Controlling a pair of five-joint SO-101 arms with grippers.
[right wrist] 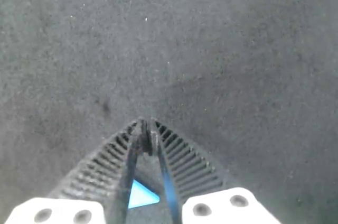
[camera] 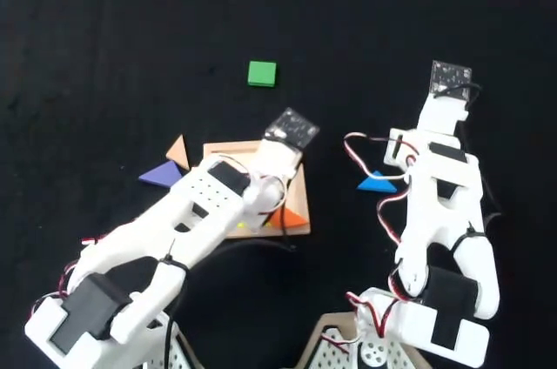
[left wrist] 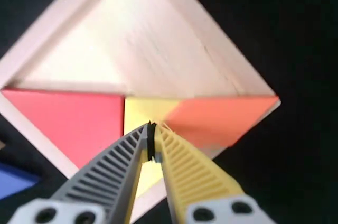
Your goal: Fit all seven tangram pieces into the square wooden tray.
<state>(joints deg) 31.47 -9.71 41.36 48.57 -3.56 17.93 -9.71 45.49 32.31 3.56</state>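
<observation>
**A:** Where was the left hand (left wrist: 151, 131)?

**B:** Low over the square wooden tray (left wrist: 142, 49), at the side nearest the arm bases. Its grey and yellow fingers were pressed together at the tips, with nothing pinched between them that I could see. The tips hung above the yellow piece (left wrist: 143, 112).

**A:** What lay in the tray?

**B:** Three pieces in a row along that side: a red triangle (left wrist: 68, 123), the yellow piece in the middle, and an orange piece (left wrist: 222, 118), each touching the next. The other half showed bare wood.

**A:** And the right hand (right wrist: 145, 134)?

**B:** Its tips were closed too, and it held nothing, over the black desk (camera: 104, 56). A blue triangle (camera: 377, 183) lay flat between the two arms, close by the right one (it also peeked through the gap behind the right fingertips), well apart from the tray.

**A:** Anything else outside the tray?

**B:** On the tray's side away from the right arm, a purple triangle (camera: 161, 175) and a tan triangle (camera: 178, 151) lay just beside each other. I couldn't tell whether they touched. The tan one sat just beside the tray's far corner. Farthest off, a green square (camera: 262, 73) lay alone on the desk beyond the tray.
</observation>
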